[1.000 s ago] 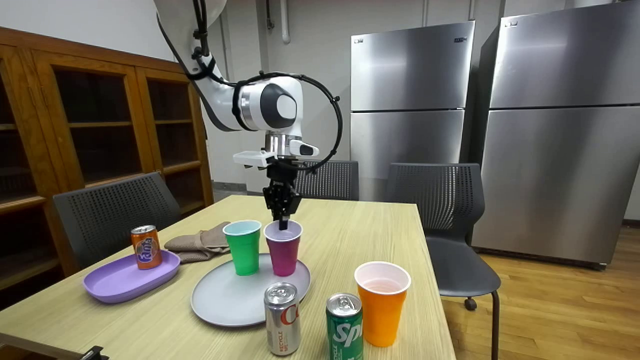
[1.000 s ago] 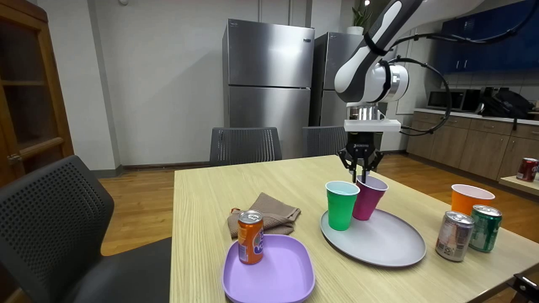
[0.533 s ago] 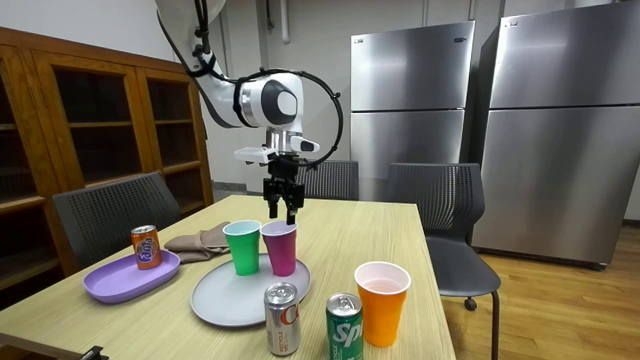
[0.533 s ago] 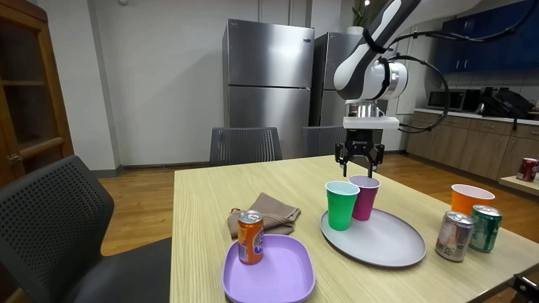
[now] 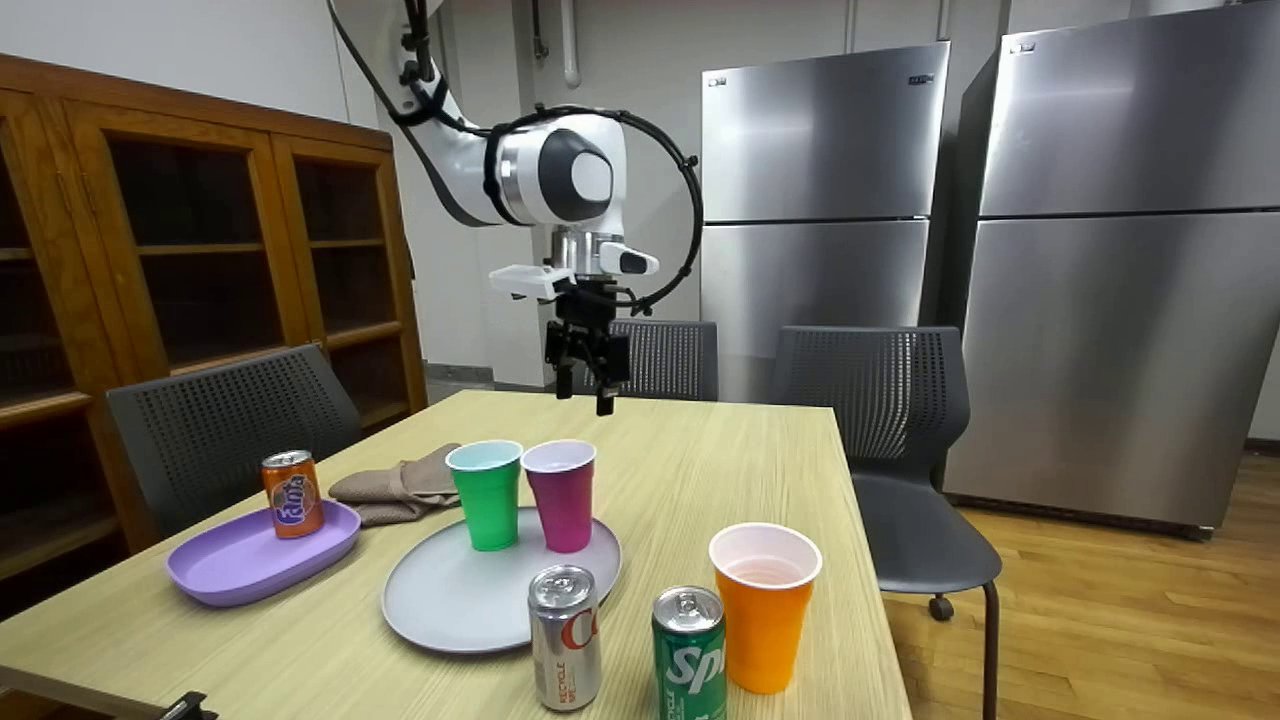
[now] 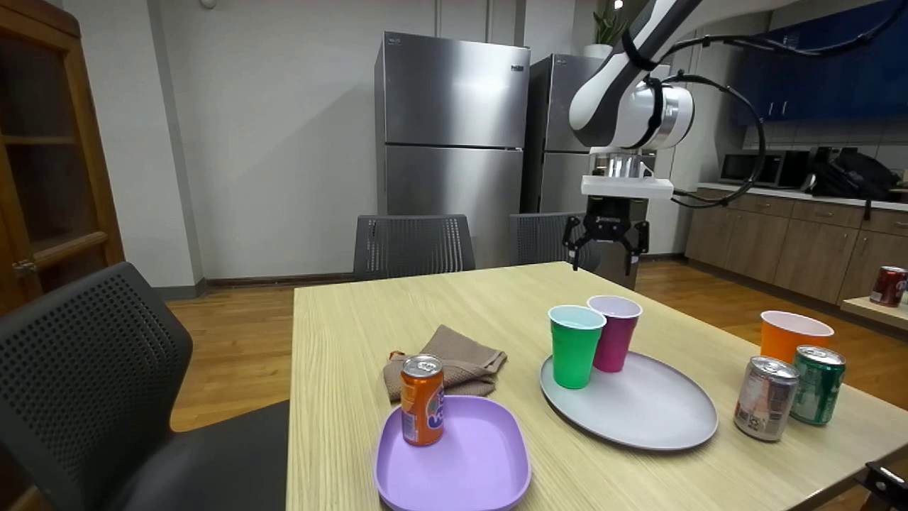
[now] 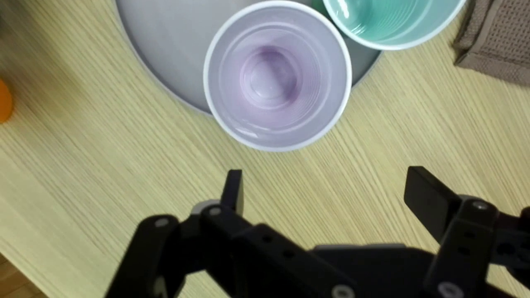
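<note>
My gripper [image 7: 325,169] stands wide open with nothing between its fingers [image 7: 430,198]. In both exterior views the gripper [image 5: 585,402] hangs above the table, clear of every cup. Nearest to it is the magenta cup [image 5: 560,505], upright with its pale inside [image 7: 273,78] in full sight from the wrist. Close beside that stands the green cup [image 6: 573,355], also upright, its rim partly cut off by the top of the wrist view. Both cups rest on the round grey plate [image 6: 638,415].
A silver can [image 5: 565,650], a green Sprite can [image 5: 688,660] and an orange cup [image 5: 768,620] stand near the plate. An orange Fanta can [image 6: 422,404] is on a purple tray [image 6: 482,461]. A brown cloth [image 6: 454,362] lies behind the tray. Chairs [image 5: 870,400] surround the table.
The jaws were close together at the magenta cup's rim, the cup leaning. They have spread apart, the cup has settled upright, and the gripper has risen away from it.
</note>
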You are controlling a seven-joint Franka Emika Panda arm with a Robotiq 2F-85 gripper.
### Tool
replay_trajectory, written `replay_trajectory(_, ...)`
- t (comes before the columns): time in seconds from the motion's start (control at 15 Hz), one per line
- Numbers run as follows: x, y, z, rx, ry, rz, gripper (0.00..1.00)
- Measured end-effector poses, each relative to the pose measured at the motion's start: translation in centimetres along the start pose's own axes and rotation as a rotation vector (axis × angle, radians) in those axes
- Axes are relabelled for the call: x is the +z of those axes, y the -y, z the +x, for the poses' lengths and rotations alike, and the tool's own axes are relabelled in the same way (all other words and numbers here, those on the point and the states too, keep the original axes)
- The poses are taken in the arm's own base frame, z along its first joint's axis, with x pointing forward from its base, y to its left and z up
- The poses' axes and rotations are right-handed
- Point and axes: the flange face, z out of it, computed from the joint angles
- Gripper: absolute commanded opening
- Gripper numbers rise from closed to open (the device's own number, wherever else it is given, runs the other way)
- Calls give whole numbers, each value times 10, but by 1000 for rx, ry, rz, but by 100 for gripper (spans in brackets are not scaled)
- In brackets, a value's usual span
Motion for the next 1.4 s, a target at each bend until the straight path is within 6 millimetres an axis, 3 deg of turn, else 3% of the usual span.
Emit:
replay_trajectory(0.2,-12,-20,13,43,-16,24,100)
replay_trajectory(0.6,-26,-83,35,129,-40,29,100)
replay_trajectory(1.2,-23,-162,43,182,2,-21,100)
replay_trajectory(1.4,-20,-173,44,181,15,-35,100)
